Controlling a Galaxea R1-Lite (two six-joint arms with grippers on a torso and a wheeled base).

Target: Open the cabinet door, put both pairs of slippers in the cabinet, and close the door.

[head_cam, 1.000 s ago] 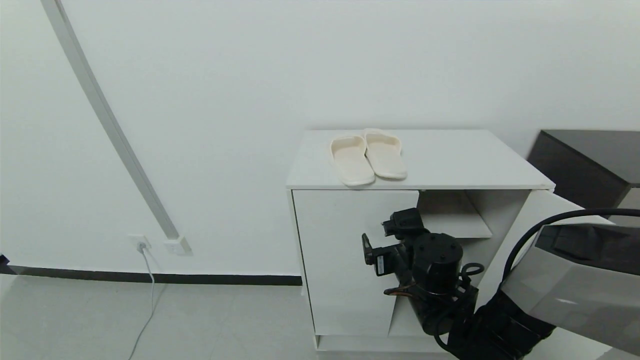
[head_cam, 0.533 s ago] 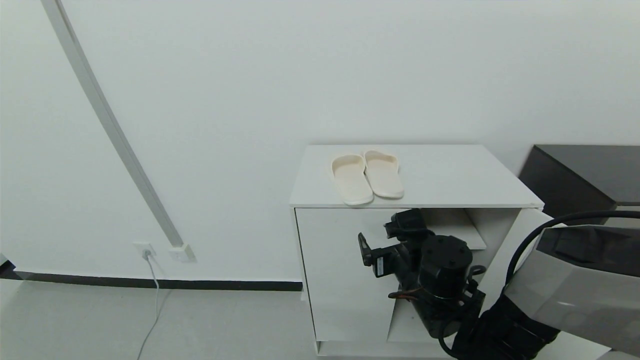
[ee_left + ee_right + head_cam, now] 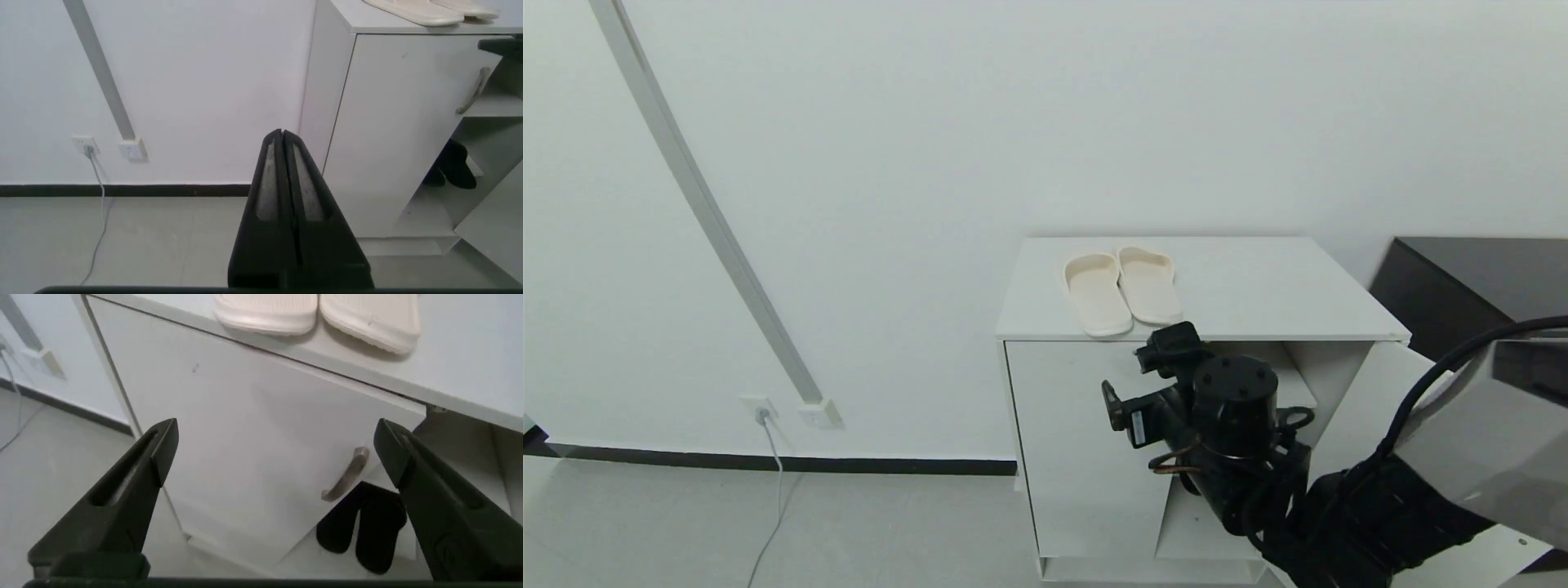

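Directly before the wide-spread right gripper [image 3: 276, 433] stands the closed door half [image 3: 245, 465], cream slippers [image 3: 265, 310] above; left gripper [image 3: 282, 143] pressed together.

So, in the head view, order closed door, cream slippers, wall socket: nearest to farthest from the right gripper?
1. Closed door, just ahead of right gripper.
2. Cream slippers, above, on cabinet top.
3. Wall socket, far left, low.

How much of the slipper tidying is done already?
Done: the right door of the cabinet is open, and the black slippers lie inside. In hand: the right gripper is open and empty, in front of the cabinet just below the cream slippers. Left: that pair, lying on the cabinet top, must go in, then the door gets closed.
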